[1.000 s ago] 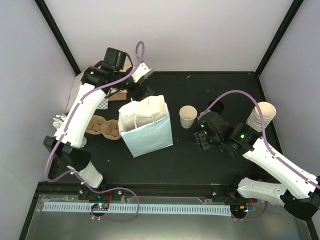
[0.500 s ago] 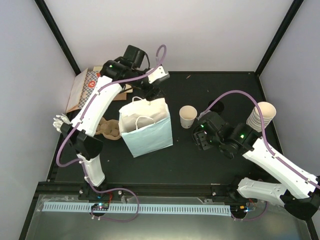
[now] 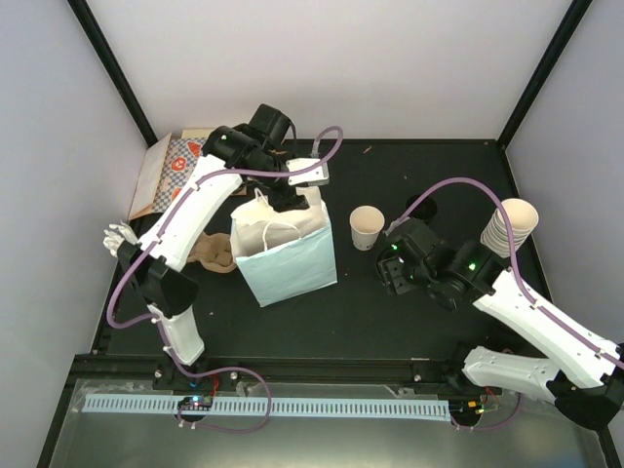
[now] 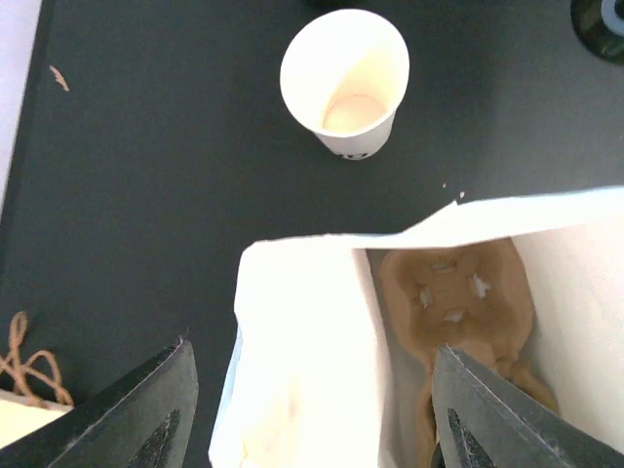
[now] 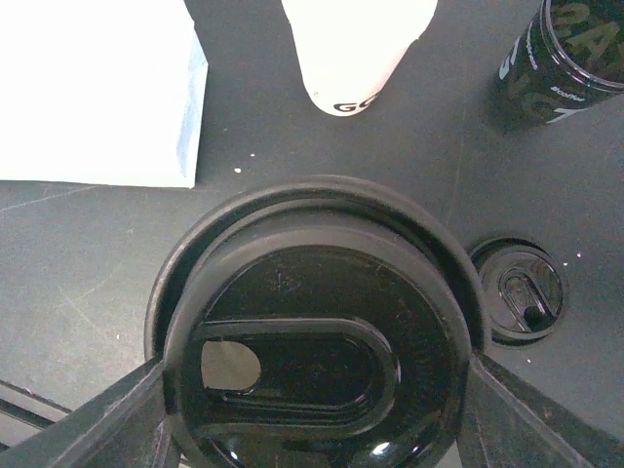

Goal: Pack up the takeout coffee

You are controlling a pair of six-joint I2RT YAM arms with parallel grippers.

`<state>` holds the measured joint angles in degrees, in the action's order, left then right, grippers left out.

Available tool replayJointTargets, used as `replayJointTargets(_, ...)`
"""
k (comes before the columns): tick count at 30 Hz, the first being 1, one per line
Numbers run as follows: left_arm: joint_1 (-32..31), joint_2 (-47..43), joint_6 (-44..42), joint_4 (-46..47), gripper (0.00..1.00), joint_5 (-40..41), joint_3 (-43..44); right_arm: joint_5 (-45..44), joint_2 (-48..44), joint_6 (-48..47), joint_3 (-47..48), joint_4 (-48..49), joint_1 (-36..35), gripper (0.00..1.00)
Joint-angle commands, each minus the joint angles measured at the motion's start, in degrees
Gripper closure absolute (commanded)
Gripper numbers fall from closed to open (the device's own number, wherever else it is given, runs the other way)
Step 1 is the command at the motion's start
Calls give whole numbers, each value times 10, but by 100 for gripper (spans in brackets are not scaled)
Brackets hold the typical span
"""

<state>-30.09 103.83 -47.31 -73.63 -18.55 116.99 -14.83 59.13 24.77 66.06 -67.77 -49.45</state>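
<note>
One takeout coffee (image 5: 312, 341) fills the right wrist view from above. Its black lid sits between the fingers of my right gripper (image 5: 317, 363), which is shut on it, and the cup body is hidden under the lid. In the top view that gripper (image 3: 390, 261) is right of the light blue paper bag (image 3: 290, 255). A lidless cream cup (image 3: 367, 227) stands upright between them. My left gripper (image 3: 292, 200) hangs over the bag's back rim. In its wrist view the open left gripper (image 4: 312, 351) straddles the bag's white side fold (image 4: 302, 361) without touching it.
A brown cardboard carrier (image 4: 458, 302) shows inside the bag's mouth. Another carrier (image 3: 203, 250) lies left of the bag. A stack of cups (image 3: 512, 226) stands at the right edge. A loose black lid (image 5: 517, 290) and a black lettered cylinder (image 5: 570, 58) sit near my right gripper.
The left arm moved from just behind the bag to over its back rim. Its jaws have narrowed somewhat. The right arm and its cup have not moved.
</note>
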Motion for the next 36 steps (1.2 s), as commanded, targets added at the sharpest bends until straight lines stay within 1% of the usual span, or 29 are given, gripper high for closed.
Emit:
replayJointTargets(1, -3, -40, -68, -11, 32, 46, -10, 3, -10, 9, 1, -3, 2, 34)
replayJointTargets(4, -3, -46, -79, -15, 33, 82, -24, 3, -12, 9, 2, -6, 3, 34)
replayJointTargets(7, -3, -46, -81, -7, 38, 109, -37, 4, -14, 11, 2, -8, 2, 34)
replayJointTargets(11, -3, -42, -79, 6, 43, 99, -37, 5, -16, 13, 1, -7, 2, 34)
replayJointTargets(17, -4, -19, -58, 18, 47, 89, -19, 8, -15, 14, 0, -5, 2, 34)
replayJointTargets(23, -15, 4, -45, 31, 54, 92, -8, 9, -14, 13, -1, -3, 2, 34)
replayJointTargets(25, -16, 11, -38, 34, 60, 95, -3, 9, -13, 14, -1, -3, 3, 34)
replayJointTargets(29, -18, 20, -32, 34, 85, 100, 16, 9, -14, 13, -1, -3, 2, 34)
replayJointTargets(32, -18, 10, -24, 44, 98, 96, 17, 8, -14, 13, -2, -2, 2, 34)
replayJointTargets(36, -19, -7, 23, 58, 98, 96, 8, 8, -12, 13, -5, 4, 2, 34)
